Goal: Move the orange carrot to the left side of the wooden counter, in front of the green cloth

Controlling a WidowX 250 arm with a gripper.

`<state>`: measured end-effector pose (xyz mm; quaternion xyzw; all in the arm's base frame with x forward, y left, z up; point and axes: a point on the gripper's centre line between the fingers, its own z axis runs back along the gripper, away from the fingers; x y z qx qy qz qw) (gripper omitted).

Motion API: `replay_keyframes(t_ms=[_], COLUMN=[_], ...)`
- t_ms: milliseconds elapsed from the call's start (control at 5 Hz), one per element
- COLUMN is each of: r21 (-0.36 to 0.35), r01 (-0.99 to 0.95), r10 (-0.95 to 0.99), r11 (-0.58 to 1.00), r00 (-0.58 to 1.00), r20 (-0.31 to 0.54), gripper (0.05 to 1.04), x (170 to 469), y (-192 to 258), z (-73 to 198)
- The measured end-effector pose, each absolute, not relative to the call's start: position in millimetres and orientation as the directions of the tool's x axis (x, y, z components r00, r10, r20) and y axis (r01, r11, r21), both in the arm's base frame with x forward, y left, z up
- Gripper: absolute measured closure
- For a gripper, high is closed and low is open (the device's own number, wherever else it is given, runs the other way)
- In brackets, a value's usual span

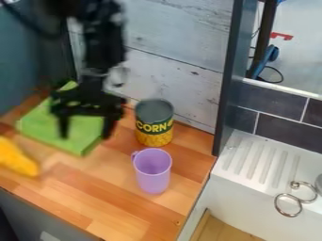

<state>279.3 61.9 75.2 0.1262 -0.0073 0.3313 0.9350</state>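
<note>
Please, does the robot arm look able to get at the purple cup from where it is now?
Probably yes. The end effector hangs open to the picture's left of the upright purple cup, and nothing visible blocks the way between. The corn can close behind might crowd it slightly.

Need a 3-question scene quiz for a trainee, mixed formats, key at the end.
1. True or false: the end effector has its fingers apart and holds nothing.

2. Multiple choice: toward which side of the picture does the handle of the purple cup point?
A) left
B) right
C) bottom

3. Fill in the blank: of the cup and the can, the one nearer the pale plank wall is the ____.

Key: 1 true; 2 A; 3 can
</note>
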Motion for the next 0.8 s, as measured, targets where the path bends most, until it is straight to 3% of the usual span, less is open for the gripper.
replay_keyframes(t_ms=[200,400,600,800], r21=[0.247,0.191,0.106,0.049], r01=[-0.405,-0.188,0.064,0.079], r10=[0.407,0.179,-0.073,-0.084], r11=[0.88,0.963,0.992,0.996], r00=[0.912,0.982,0.994,0.991], r20=[0.048,0.064,0.082,0.106], gripper=[0.081,0.081,0.081,0.081], x=[285,281,260,249], y=[39,22,9,11], z=[85,113,115,121])
